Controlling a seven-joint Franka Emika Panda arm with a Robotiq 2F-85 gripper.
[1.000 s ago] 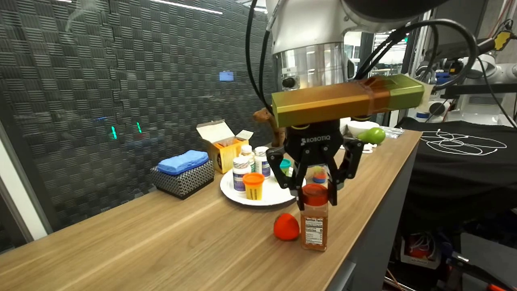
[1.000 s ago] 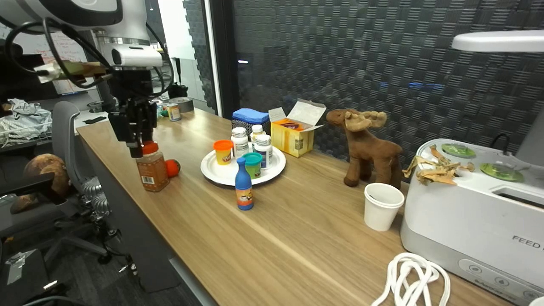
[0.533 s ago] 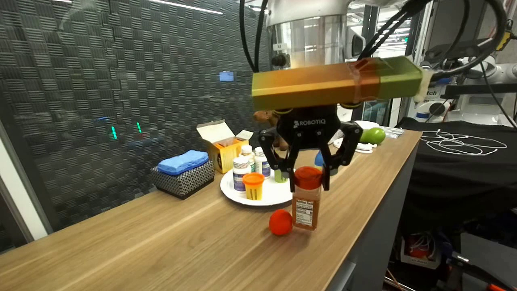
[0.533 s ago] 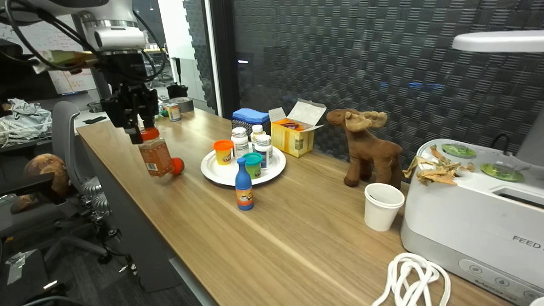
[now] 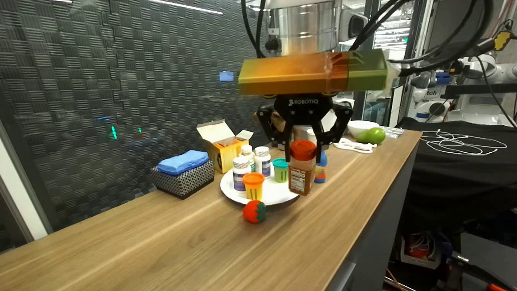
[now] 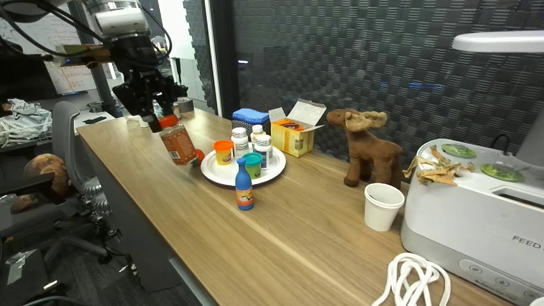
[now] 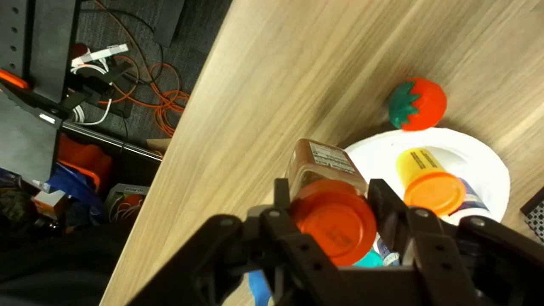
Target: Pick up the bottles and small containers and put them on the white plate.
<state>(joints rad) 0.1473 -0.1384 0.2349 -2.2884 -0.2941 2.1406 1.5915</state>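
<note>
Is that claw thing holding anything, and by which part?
Yes: the gripper holds a jar by its red lid, pinched from both sides; the jar hangs tilted.

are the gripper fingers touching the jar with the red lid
Touching: in an exterior view the fingers press the red lid from both sides, and the jar hangs tilted from them.

1 brown plush moose (image 6: 369,151) stands near an open yellow box (image 6: 293,138).
</note>
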